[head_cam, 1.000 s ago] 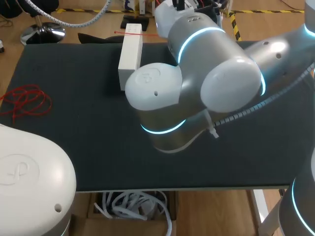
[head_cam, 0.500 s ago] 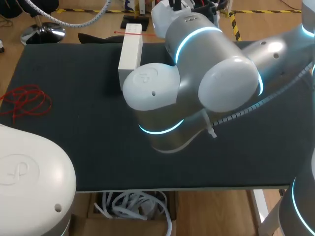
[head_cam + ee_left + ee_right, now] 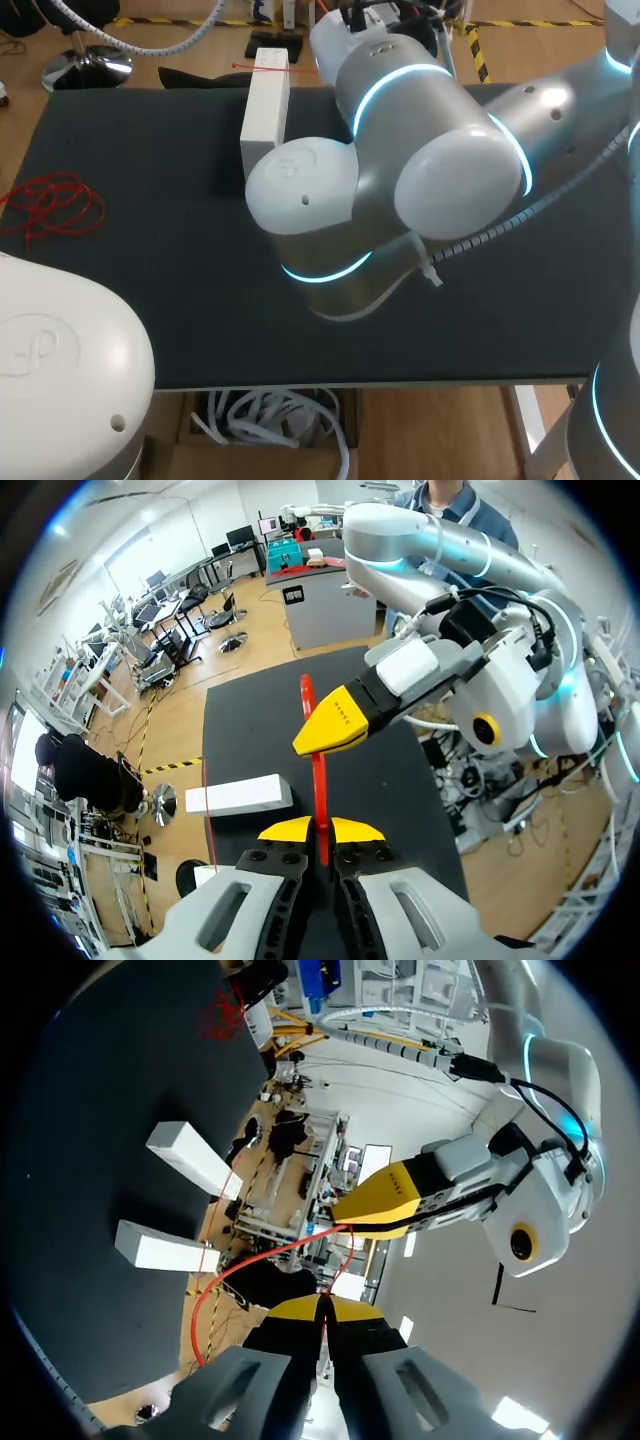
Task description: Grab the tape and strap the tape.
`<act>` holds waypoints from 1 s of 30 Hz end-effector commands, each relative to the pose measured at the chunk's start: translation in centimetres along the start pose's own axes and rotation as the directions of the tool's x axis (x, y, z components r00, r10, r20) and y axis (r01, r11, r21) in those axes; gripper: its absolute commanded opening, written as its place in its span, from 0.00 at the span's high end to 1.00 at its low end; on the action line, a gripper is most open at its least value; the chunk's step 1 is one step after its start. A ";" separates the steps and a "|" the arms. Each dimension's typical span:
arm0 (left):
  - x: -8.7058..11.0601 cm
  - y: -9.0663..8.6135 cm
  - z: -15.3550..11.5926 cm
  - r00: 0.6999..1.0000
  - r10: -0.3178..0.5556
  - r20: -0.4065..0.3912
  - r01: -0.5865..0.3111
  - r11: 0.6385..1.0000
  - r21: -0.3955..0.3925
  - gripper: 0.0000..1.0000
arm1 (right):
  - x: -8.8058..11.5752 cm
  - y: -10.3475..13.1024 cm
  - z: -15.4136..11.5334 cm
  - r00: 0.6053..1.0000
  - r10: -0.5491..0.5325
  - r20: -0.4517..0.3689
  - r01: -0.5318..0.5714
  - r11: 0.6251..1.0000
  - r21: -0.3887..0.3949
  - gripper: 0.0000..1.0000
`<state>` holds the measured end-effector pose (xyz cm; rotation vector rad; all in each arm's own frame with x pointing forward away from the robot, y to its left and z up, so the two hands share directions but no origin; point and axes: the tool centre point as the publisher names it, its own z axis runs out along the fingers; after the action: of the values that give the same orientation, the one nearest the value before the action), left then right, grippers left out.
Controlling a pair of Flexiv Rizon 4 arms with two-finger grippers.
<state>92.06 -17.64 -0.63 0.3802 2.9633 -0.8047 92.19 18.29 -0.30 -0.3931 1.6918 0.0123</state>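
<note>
Dark table (image 3: 150,300) — white box (image 3: 263,115), tangled red cord (image 3: 55,205) on it.

table (image 3: 120,250): matt dark | right arm (image 3: 460,190): glossy white plastic | box (image 3: 265,110): smooth white | tape (image 3: 318,780): smooth red

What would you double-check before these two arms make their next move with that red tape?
1. Left tool shut on the red tape: ok.
2. Right tool shut on the same tape: ok.
3. Tools apart, not touching each other: ok.
4. Tape clear of the white box: cannot tell; it loops close by in the right wrist view.
5. Spare red bundle well aside from both tools: ok.
6. Head view of the tools: not ok, the right arm blocks it.
</note>
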 end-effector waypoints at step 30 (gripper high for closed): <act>0.0 -0.1 0.0 1.000 -0.001 0.000 0.001 1.000 -0.003 1.00 | -1.3 1.4 0.2 0.988 -0.154 -0.008 0.153 0.987 -0.051 1.00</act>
<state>92.07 -17.63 -0.64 0.3801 2.9634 -0.8042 92.16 19.79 0.44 -0.5564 1.6673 -0.0588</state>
